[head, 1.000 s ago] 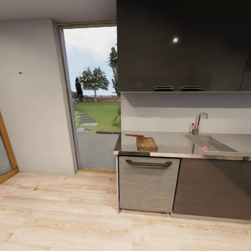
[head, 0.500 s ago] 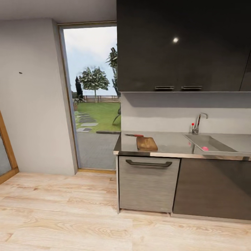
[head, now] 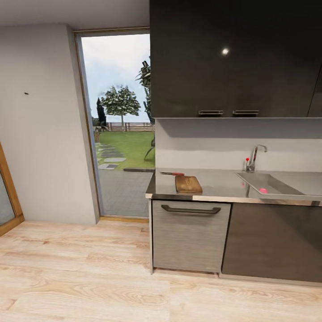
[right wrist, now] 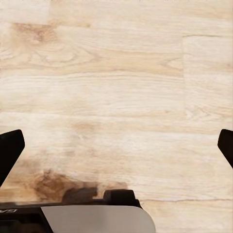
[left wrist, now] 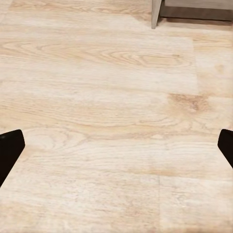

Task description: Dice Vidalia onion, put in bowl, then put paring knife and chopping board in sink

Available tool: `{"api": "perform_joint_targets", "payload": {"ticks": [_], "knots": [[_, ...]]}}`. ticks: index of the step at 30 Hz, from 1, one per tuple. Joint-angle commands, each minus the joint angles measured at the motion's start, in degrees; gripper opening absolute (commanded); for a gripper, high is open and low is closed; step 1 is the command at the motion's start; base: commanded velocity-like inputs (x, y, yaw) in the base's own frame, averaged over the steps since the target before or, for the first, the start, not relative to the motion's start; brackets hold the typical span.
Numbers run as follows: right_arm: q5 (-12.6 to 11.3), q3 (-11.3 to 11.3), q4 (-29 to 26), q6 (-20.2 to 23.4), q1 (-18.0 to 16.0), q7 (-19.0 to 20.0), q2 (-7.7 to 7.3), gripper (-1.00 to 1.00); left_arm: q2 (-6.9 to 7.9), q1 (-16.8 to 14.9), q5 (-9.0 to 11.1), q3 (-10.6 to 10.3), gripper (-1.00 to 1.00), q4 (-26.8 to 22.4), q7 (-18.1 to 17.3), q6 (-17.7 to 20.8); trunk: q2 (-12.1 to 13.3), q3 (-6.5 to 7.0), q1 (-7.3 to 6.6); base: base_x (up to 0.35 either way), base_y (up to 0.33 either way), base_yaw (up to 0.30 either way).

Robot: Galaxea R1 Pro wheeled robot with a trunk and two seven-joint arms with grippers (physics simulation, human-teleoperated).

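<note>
We stand back from the counter [head: 223, 184]; the onion [head: 263, 190] lies in the sink [head: 273, 183], ahead to our right, nearer the right arm. Left gripper [left wrist: 116, 145] and right gripper [right wrist: 116, 145] hang wide apart over floor, holding nothing.

**Kitchen corner beside an open garden door**

Stood on pale wood-plank floor [head: 80, 277], grain running wide across the room and seen close in both wrist views [left wrist: 111, 121]. Faced a plain grey wall [head: 40, 125] at left, with a sliver of wood-framed glazing [head: 6, 197] at the far left edge. Opened through a tall doorway [head: 118, 125] onto lawn, stepping stones, a tree and a fence under a pale sky. Carried glossy dark upper cabinets [head: 232, 58] with two slot handles and a bright ceiling-light reflection [head: 225, 51]. Backed by a light grey splashback [head: 201, 143]. Fitted below with a grey drawer front [head: 188, 237] bearing a dark bar handle, next to a dark cabinet door [head: 273, 243].
</note>
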Motion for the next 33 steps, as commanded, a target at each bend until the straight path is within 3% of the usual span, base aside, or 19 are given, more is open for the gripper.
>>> {"api": "perform_joint_targets", "payload": {"ticks": [1, 33], "knots": [[0.0, 0.0, 0.0, -0.2, 0.0, -0.2, 0.0, 1.0, 0.0, 0.0, 0.0, 0.0, 1.0, -0.1, 0.0, -0.1, 0.0, -0.05, 0.0, 0.0, 0.0, 0.0], [0.0, 0.0, 0.1, -0.1, 0.0, -0.1, 0.08, 1.0, -0.35, 0.0, 0.2, -0.1, 1.0, 0.5, 0.0, -0.1, 0.0, -0.05, 0.0, 0.0, 0.0, 0.0]]}}
